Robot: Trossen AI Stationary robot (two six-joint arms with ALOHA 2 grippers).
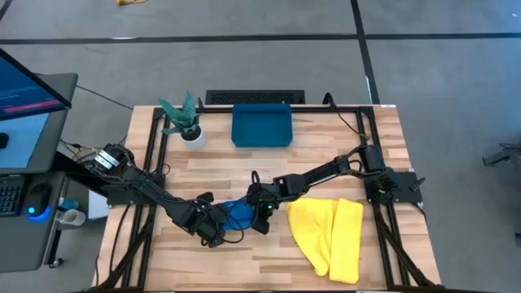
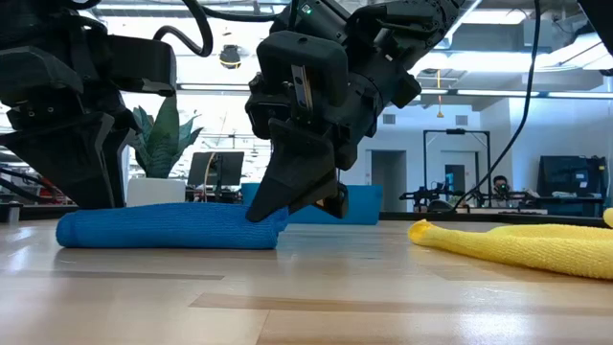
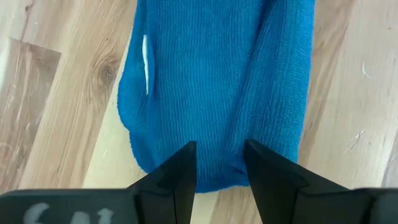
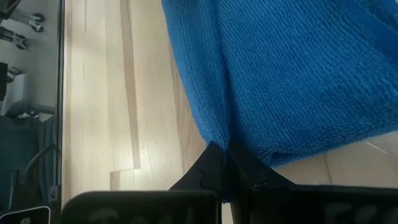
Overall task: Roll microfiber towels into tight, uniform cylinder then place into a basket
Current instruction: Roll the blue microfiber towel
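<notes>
On the plank tabletop (image 1: 269, 260), both grippers are at the fuzzy blue towel's (image 2: 172, 228) roll: right gripper (image 4: 225, 152) clamped tight, left gripper (image 3: 219, 163) straddling a fold; its white tag (image 3: 145, 55) is unreadable.

Off-task stuff around me: little potted plant (image 1: 186, 122) in a white pot at about 11 o'clock on the wooden bench (image 1: 269, 264), and a laptop (image 1: 24, 118) off at 9 o'clock.

towels 2: blue towel (image 1: 238, 213), yellow towel (image 1: 330, 236) | basket (image 1: 261, 127) 1 | plant pot (image 1: 194, 137) apparently 1
</notes>
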